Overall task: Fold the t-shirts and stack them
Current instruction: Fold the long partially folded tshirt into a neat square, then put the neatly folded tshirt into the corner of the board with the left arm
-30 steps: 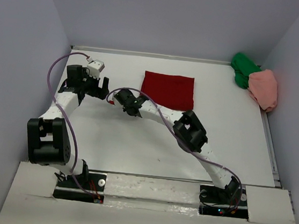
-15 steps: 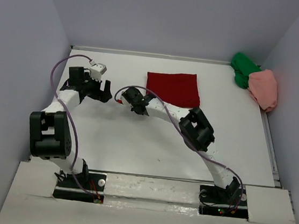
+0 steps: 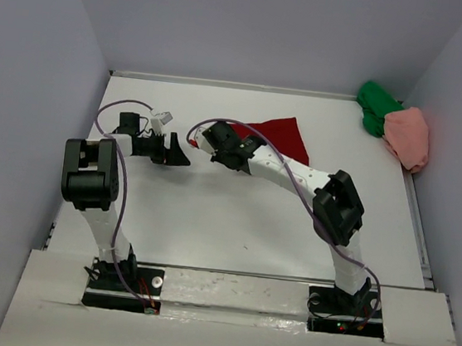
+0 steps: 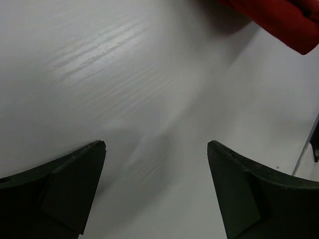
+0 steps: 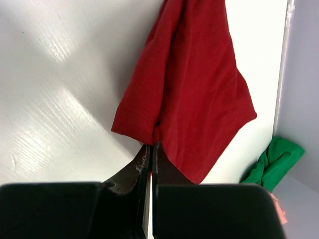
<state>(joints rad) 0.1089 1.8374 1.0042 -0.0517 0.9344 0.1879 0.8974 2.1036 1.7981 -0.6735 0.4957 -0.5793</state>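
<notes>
**Limp red cloth, held by one corner**

Clamped shut on the dark red t-shirt (image 5: 194,99): the right pincer (image 5: 151,149), biting a hemmed corner with nothing but cloth between the tips. Just beyond those tips and off to their right, the rest of the shirt in loose, skewed folds on the white table (image 3: 234,215), partly doubled over itself.

Spread wide and empty: the left pincer (image 4: 155,144), low over bare table. Ahead of its tips and to the right, one red edge, near but not touching.

Far past the right pincer's tips, in the corner against the right wall: the bright green t-shirt (image 3: 376,106) and the salmon pink t-shirt (image 3: 409,136), bunched, pressed against each other, not yet folded.

Judged as handling:
- Light and wholly limp; no stiffness to hold a shape.
- From a single pinch, trails, twists and bunches rather than travelling flat.
- Probably slides easily on the smooth tabletop, so drags well but also creeps out of a finished fold.
- Not fragile; firm pinching safe.

Where to take hold: at hems and seams, where the fabric lies thicker and gives the tips something to bite. Better by two corners of one edge, one pincer on each, keeping that edge taut. Worth checking for every layer caught, not the top one alone.
</notes>
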